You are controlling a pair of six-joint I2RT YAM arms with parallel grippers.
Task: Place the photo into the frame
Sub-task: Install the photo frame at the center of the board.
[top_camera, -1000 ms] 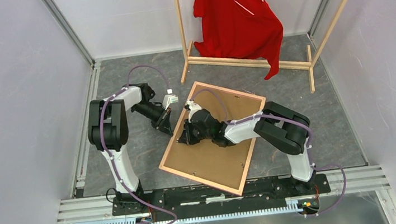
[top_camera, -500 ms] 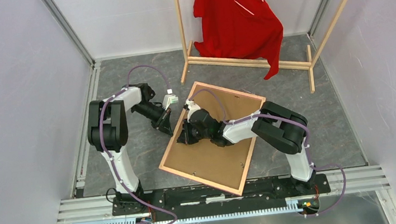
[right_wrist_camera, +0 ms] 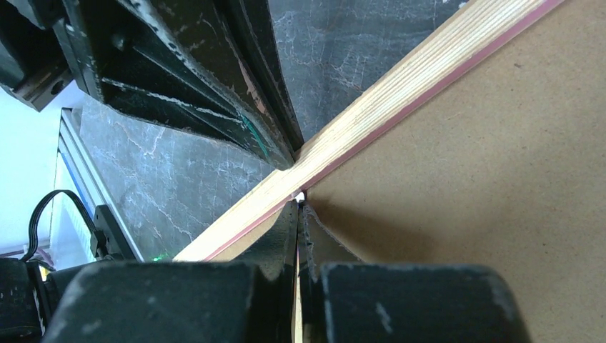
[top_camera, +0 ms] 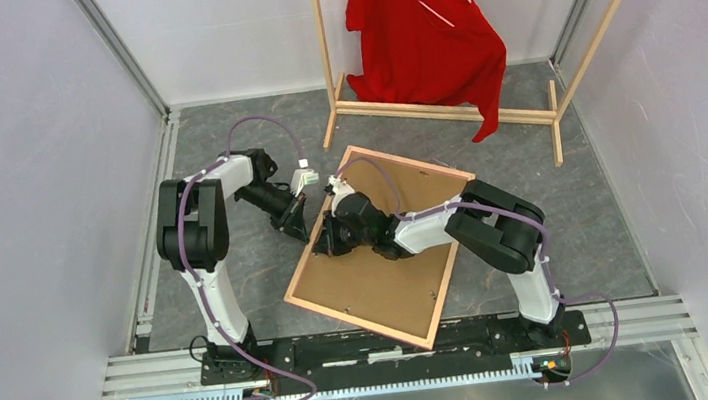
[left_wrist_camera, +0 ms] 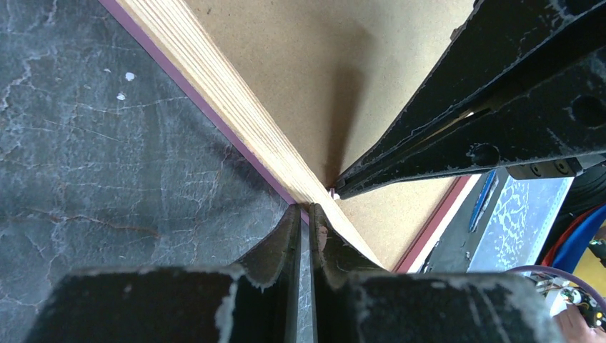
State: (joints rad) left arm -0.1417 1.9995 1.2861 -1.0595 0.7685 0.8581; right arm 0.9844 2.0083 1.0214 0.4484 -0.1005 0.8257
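The frame [top_camera: 359,322] lies back-up and skewed on the grey table, with the brown backing board [top_camera: 390,281] set inside it. The photo is hidden. My left gripper [top_camera: 306,234] is shut and empty, its tips [left_wrist_camera: 304,209] against the outer side of the frame's light wood left rail [left_wrist_camera: 229,100]. My right gripper [top_camera: 327,246] is shut too, its tips [right_wrist_camera: 299,205] on the backing board [right_wrist_camera: 500,157] right at the inner side of that same rail [right_wrist_camera: 400,93]. The two grippers face each other across the rail.
A tall wooden clothes rack [top_camera: 440,110] with a red shirt [top_camera: 422,36] stands at the back of the table, its base bar close to the frame's far corner. Pale walls close in the left and right sides. A metal rail [top_camera: 396,341] runs along the near edge.
My right wrist has crept slightly left and away, toward the frame's left rail. The left arm and the frame have stayed where they were.
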